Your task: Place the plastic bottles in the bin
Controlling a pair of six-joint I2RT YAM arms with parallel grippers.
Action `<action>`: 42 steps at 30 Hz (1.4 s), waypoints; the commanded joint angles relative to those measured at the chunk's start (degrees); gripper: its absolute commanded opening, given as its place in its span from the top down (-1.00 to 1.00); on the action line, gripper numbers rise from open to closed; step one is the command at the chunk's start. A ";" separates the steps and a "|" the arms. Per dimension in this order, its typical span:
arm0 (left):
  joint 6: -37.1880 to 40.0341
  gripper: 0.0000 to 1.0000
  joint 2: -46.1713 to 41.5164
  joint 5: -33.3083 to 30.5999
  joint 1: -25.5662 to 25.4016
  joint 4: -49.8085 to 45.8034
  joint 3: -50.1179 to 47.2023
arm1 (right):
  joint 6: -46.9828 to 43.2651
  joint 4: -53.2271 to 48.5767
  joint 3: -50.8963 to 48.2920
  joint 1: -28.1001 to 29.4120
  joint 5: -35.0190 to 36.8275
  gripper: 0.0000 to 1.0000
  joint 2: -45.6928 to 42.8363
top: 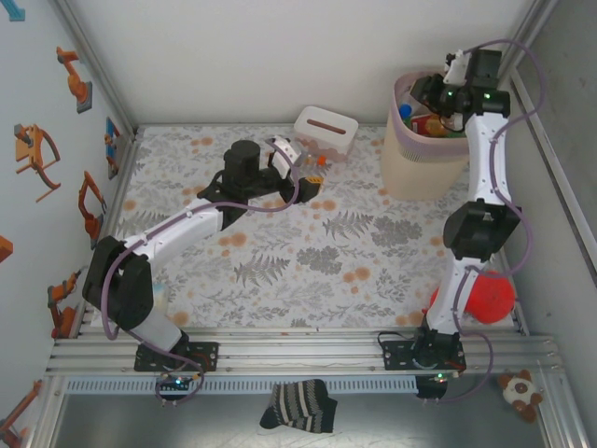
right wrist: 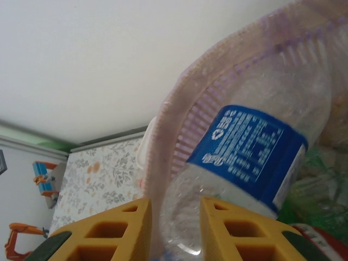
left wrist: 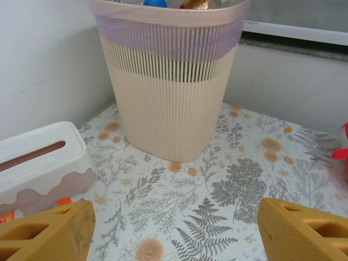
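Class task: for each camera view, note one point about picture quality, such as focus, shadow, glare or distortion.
Top external: even light, soft shadows on the table, walls splayed by a wide lens. Left wrist: bin sharp, near fingers slightly soft. Right wrist: tilted frame, bottle very close, its label fairly sharp.

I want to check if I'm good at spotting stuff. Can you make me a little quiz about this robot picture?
1. True or false: the left gripper is holding a bottle.
2. Pick one: the label on the clear bottle in the right gripper is A) red, B) blue, C) yellow.
3. In the top view, what white thing with a slot on top sits to the left of the bin?

Key
1. False. It is open with nothing between its fingers.
2. B. The right gripper is shut on that bottle at the bin's rim.
3. The tissue box.
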 commanded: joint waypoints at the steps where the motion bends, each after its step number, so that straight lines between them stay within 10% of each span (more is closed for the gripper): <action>1: -1.25 -0.56 -2.31 -0.55 0.37 -0.16 -0.70 | 0.55 1.28 0.59 1.45 -1.81 0.43 -4.30; 20: -21.07 -0.55 4.78 -21.96 6.05 -16.69 11.93 | -16.37 1.67 -15.39 13.26 2.57 0.40 -14.83; 33: -26.28 -0.55 5.57 -19.51 9.58 -22.04 11.22 | -59.30 16.19 -34.54 22.64 8.89 0.18 -11.63; 42: -28.15 -0.55 0.79 -18.62 11.25 -22.79 4.79 | -70.31 28.05 -35.25 23.78 17.01 0.01 -0.95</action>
